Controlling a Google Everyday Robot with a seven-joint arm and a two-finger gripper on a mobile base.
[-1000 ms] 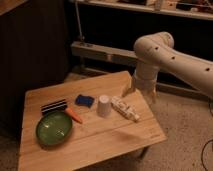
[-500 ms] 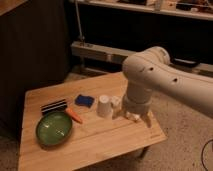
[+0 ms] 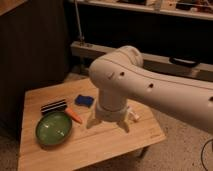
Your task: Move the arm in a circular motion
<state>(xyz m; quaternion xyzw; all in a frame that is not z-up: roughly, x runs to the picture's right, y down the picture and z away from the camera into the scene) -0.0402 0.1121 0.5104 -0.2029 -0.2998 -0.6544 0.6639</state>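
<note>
Swung leftward — arm [image 3: 150, 90] over table [image 3: 100, 145], gripper [image 3: 108, 122] pointing down — fingers spread wide

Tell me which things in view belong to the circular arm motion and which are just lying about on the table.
Belongs to the job:
- the arm, reaching in from the right
- its gripper, pointing down over the table's middle

Just lying about:
- green bowl
- orange carrot-like piece
- blue object
- black-and-white striped object
- wooden table
</note>
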